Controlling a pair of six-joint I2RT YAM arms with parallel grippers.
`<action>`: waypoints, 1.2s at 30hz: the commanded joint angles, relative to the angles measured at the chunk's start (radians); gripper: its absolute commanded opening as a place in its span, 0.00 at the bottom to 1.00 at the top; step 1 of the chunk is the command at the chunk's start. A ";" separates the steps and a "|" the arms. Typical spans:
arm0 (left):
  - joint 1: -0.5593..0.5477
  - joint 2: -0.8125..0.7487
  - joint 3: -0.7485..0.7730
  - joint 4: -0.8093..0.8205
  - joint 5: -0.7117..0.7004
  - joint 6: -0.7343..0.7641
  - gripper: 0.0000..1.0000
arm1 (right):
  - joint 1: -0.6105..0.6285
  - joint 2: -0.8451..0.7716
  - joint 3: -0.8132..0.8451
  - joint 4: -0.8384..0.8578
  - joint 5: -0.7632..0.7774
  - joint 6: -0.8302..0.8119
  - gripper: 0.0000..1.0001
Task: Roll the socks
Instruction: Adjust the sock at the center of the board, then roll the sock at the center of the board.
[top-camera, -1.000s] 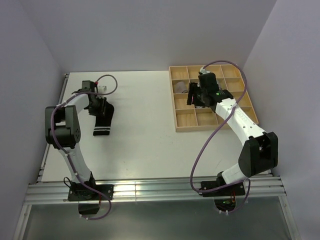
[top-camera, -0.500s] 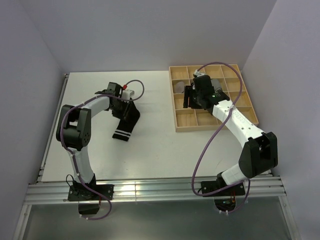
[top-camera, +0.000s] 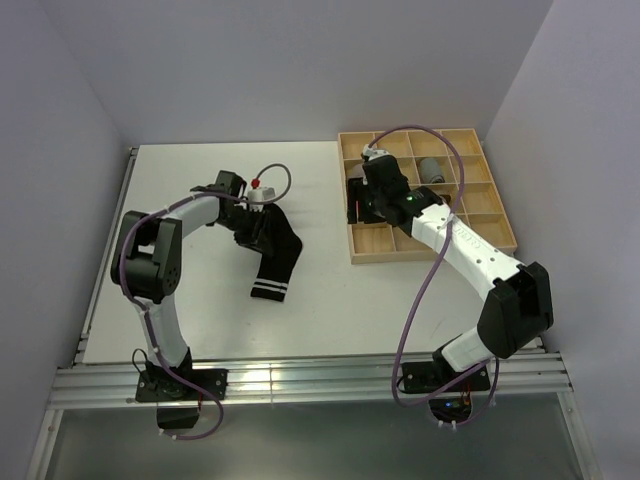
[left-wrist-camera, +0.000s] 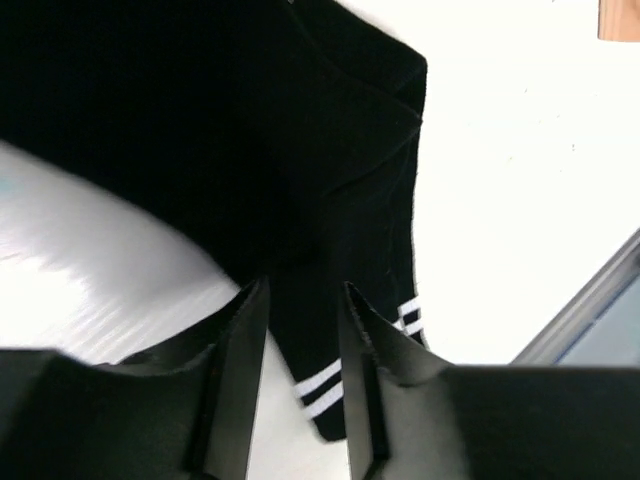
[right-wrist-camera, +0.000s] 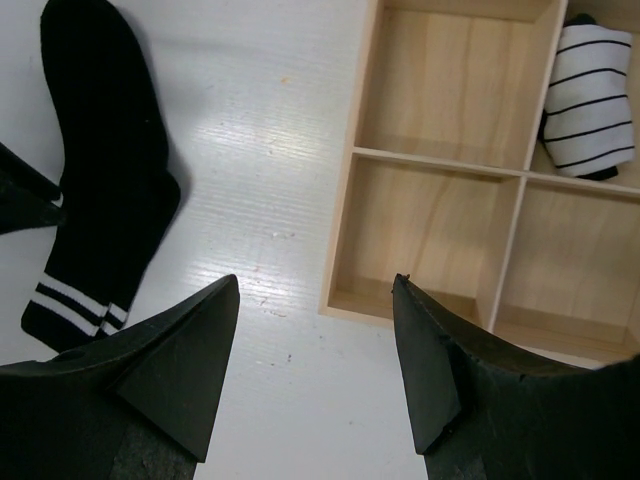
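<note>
A black sock (top-camera: 275, 255) with two white stripes at its cuff lies stretched on the white table, cuff toward the front. My left gripper (top-camera: 255, 222) is partly open over the sock's upper part. In the left wrist view the narrow jaws (left-wrist-camera: 303, 300) stand apart over the black fabric (left-wrist-camera: 340, 200), and the striped cuff lies on the table. My right gripper (top-camera: 360, 205) is open and empty over the left edge of the wooden tray (top-camera: 352, 258). The right wrist view shows its spread jaws (right-wrist-camera: 318, 285), with the sock (right-wrist-camera: 100, 180) at the left.
The wooden tray (right-wrist-camera: 345, 240) has several compartments. A white rolled sock with black stripes (right-wrist-camera: 590, 95) sits in one, and a grey roll (top-camera: 432, 168) sits in a back one. The table ends at a metal rail (top-camera: 300, 380) in front.
My left gripper has dragged the sock from the table's left side toward the middle. My right gripper has moved left from inside the tray to its left edge.
</note>
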 joint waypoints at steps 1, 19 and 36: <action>0.043 -0.128 0.047 0.008 0.002 0.098 0.40 | 0.022 0.002 0.017 0.038 0.036 -0.008 0.70; -0.014 -0.786 -0.652 0.431 -0.125 0.683 0.69 | 0.022 -0.053 -0.033 0.056 0.095 0.025 0.71; -0.314 -0.857 -0.869 0.594 -0.154 0.763 0.72 | 0.022 -0.089 -0.115 0.096 0.123 0.076 0.71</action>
